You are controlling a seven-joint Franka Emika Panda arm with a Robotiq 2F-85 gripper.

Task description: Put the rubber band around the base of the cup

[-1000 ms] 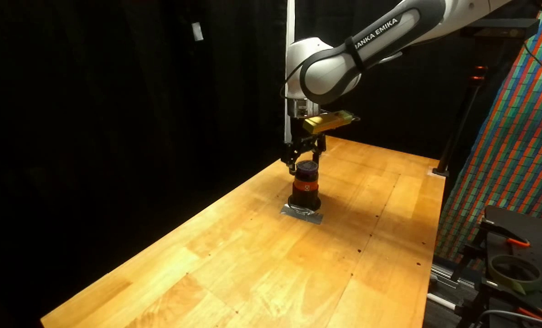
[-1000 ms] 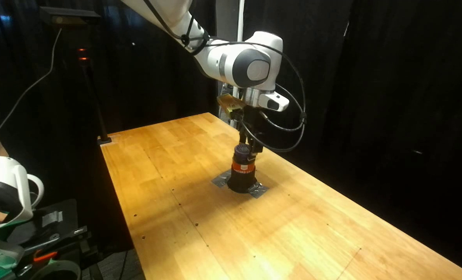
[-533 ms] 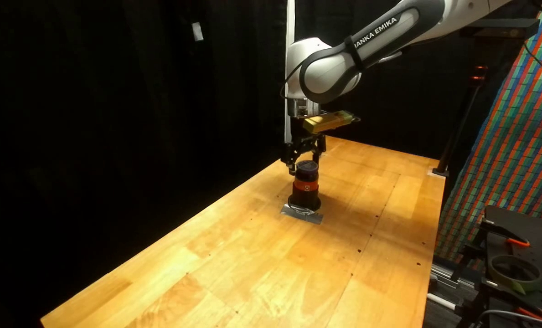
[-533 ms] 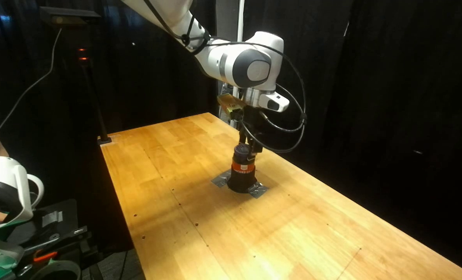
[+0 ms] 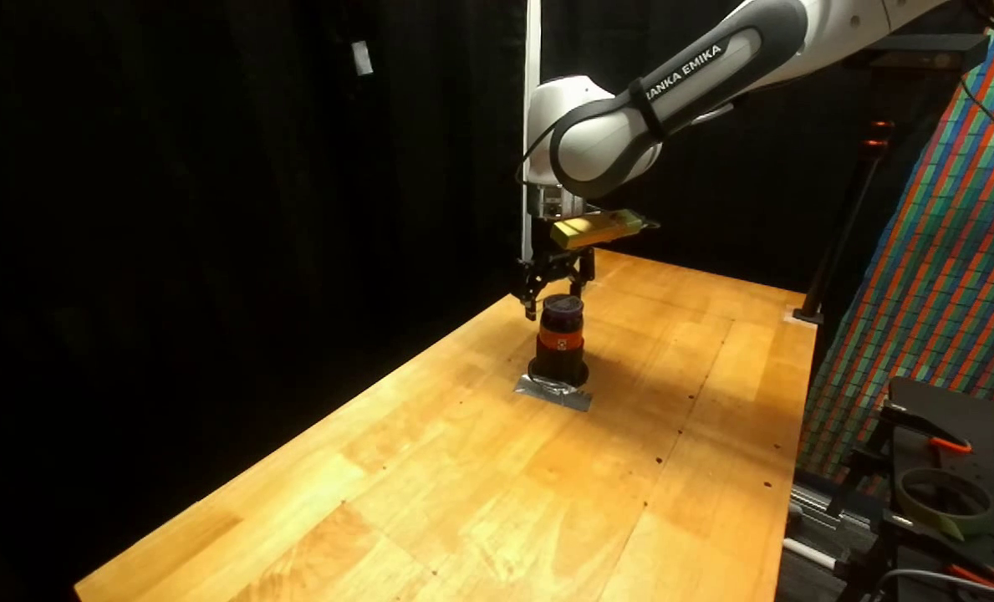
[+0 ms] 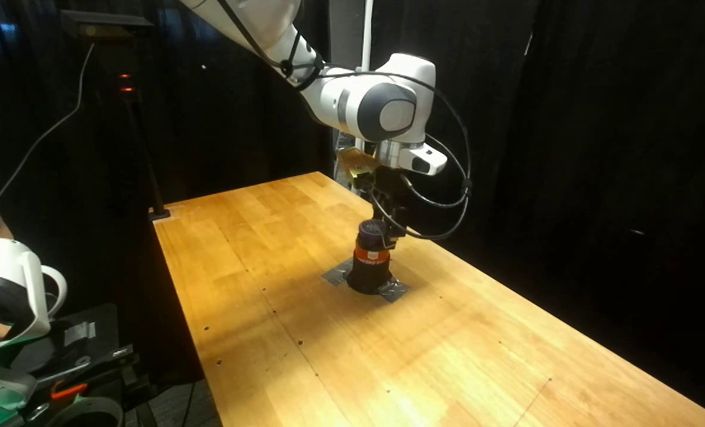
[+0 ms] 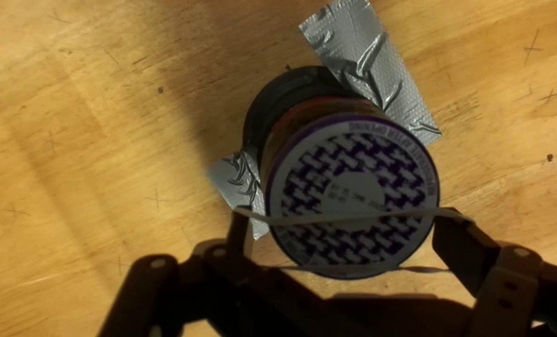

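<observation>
The cup, a small jar with an orange-red label and dark patterned top, stands upright in a black round base in both exterior views (image 5: 561,339) (image 6: 371,255). Its purple-and-white lid fills the middle of the wrist view (image 7: 353,185). My gripper (image 7: 346,217) is open, its fingers wide apart. A thin pale rubber band (image 7: 325,219) is stretched around both fingers. Its two strands cross over the lid's near half in the wrist view. In both exterior views the gripper (image 5: 553,302) (image 6: 389,232) hangs at the cup's top, offset to its far side. The band is hard to see there.
Grey tape strips (image 7: 376,70) (image 6: 394,290) hold the black base to the wooden table (image 5: 497,493). A thin dark post (image 5: 831,242) stands at a table corner. A dark side cart with a tape roll (image 5: 944,502) stands beside the table.
The gripper has shifted slightly, leftward in one exterior view and to the right and down in another, off to the side of the cup's top. The fingers stay open; the cup has not moved.
</observation>
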